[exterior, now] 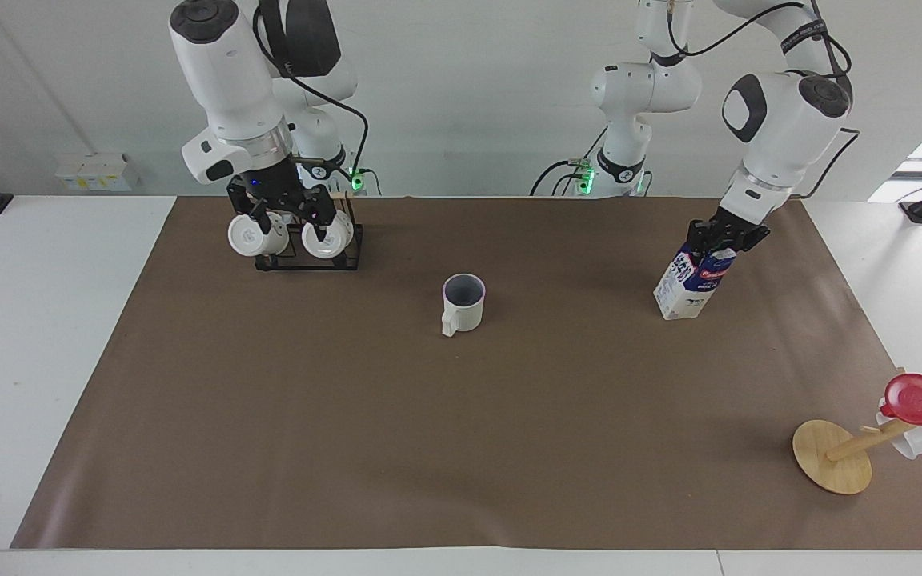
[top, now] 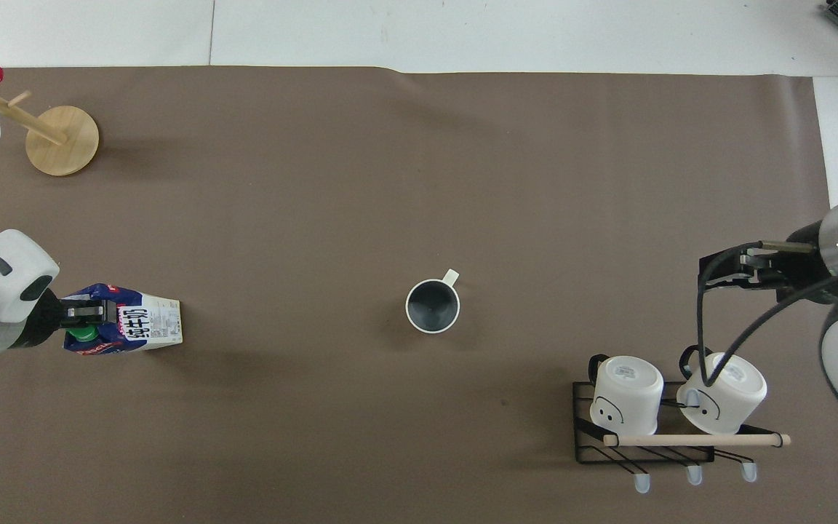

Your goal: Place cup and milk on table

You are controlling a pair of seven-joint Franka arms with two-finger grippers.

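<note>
Milk [exterior: 689, 282] in left gripper [exterior: 721, 240]; cup [exterior: 462, 303] apart

Table [exterior: 45, 336] is white with a matte brown sheet [exterior: 429, 432] on top. The cup [exterior: 463, 302] is off-white outside and grey-purple inside, while the milk [exterior: 689, 282] is dark blue up top, white below, with a red band and a green cap [top: 83, 335]. There's also a red cup [exterior: 921, 400] on a light wood stand [exterior: 831, 456], plus two white mugs [top: 626, 393] with little black faces on a black wire rack [top: 644, 444].

Open table [exterior: 269, 416] around cup [exterior: 463, 302]
</note>
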